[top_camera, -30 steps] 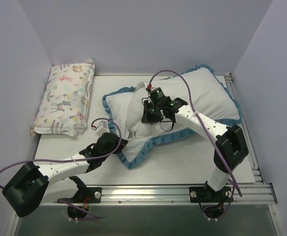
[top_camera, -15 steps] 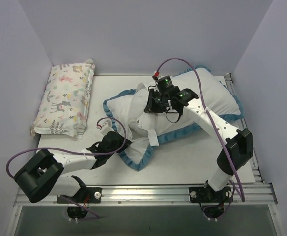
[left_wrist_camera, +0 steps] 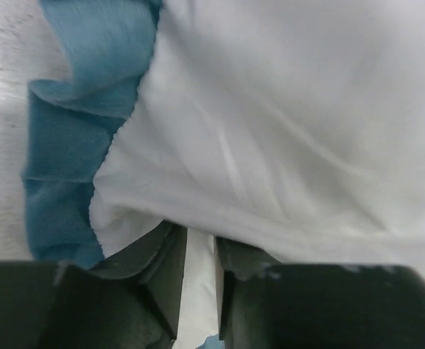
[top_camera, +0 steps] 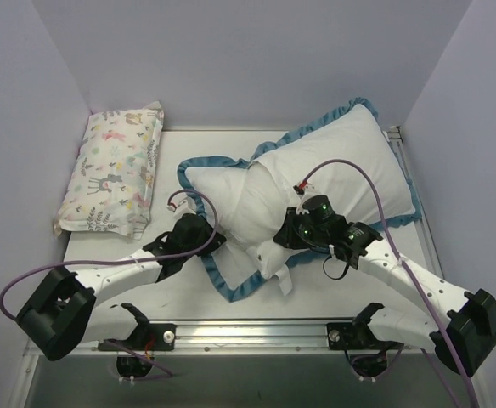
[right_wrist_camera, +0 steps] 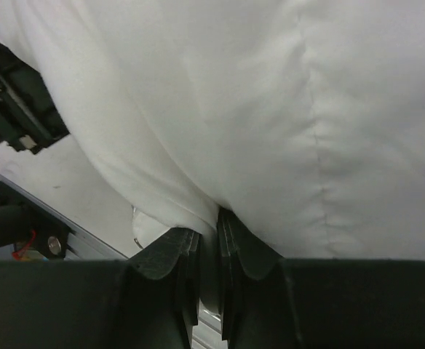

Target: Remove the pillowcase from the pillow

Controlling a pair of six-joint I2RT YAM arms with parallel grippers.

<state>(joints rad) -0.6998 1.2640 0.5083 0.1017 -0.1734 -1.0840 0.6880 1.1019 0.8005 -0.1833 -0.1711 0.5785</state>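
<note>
The pillowcase (top_camera: 363, 153) lies across the table's middle and far right, showing its white side and teal ruffled edge (top_camera: 231, 285). The white pillow (top_camera: 265, 251) bulges out of it toward the near edge. My left gripper (top_camera: 207, 242) is opening at the pillowcase's white fabric (left_wrist_camera: 271, 131) beside the ruffle (left_wrist_camera: 67, 145); cloth lies just beyond its fingertips (left_wrist_camera: 200, 247). My right gripper (top_camera: 284, 236) is shut on a fold of the pillow's white fabric (right_wrist_camera: 271, 109), pinched tight between its jaws (right_wrist_camera: 208, 233). Where pillow ends and case begins is hard to tell.
A pastel animal-print pillow (top_camera: 112, 170) lies at the far left against the wall. A metal rail (top_camera: 256, 331) runs along the near edge and another (top_camera: 418, 221) along the right side. Walls close in on the left, back and right.
My right gripper has come from the far middle toward the near edge, dragging white fabric with it. The pillowcase has stretched out toward the far right. My left gripper has shifted slightly and is opening.
</note>
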